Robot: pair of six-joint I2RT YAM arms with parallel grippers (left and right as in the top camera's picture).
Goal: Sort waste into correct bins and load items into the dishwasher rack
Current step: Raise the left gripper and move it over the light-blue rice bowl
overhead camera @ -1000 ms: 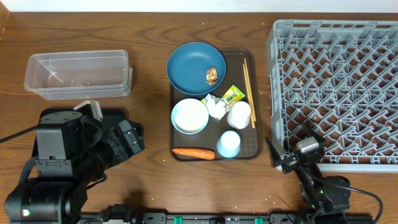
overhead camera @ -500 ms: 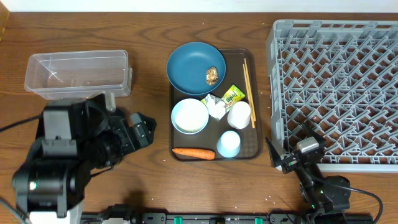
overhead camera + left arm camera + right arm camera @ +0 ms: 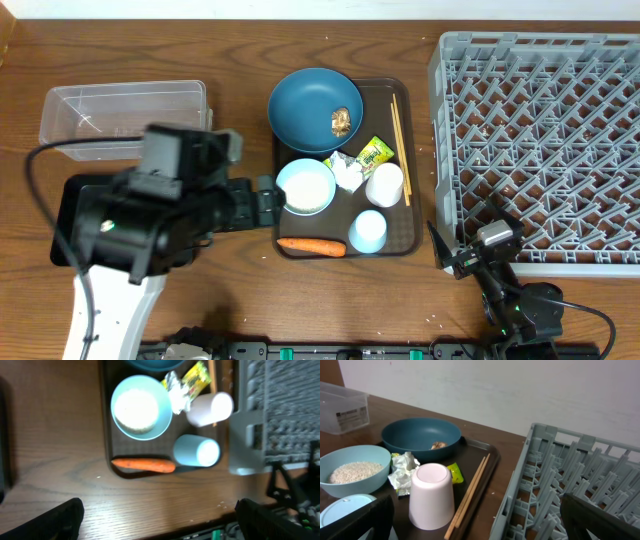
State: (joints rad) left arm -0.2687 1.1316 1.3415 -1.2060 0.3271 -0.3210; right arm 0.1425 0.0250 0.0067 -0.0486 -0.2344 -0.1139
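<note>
1. The left arm has swung right from over the black tray (image 3: 68, 215), where it was a second ago. The left claw (image 3: 159, 504) now hangs at the left rim of the brown serving tray (image 3: 412, 240), beside the pale blue bowl (image 3: 305, 186). Its fingers are spread wide and hold nothing.
2. The right claw (image 3: 477, 496) has not moved (it sits by the near-left corner of the grey lattice rack (image 3: 540, 140)). It too gapes wide and is empty.
3. On the serving tray, a glossy round dark blue plate (image 3: 310, 105) at the far end carries a knobbly brown lump (image 3: 342, 121). The bowl holds grainy white rice (image 3: 134, 407).
4. Crumpled paper (image 3: 347, 175) and a shiny green-yellow wrapper (image 3: 375, 152) lie mid-tray.
5. A smooth whitish cup (image 3: 384, 184), a pale blue cup (image 3: 368, 231) and slim wooden chopsticks (image 3: 399, 150) keep to the right side. A tapered orange carrot (image 3: 311, 245) lies along the near edge.
6. The clear tub (image 3: 125, 120) stands far left on the wood-grain surface (image 3: 230, 60).
</note>
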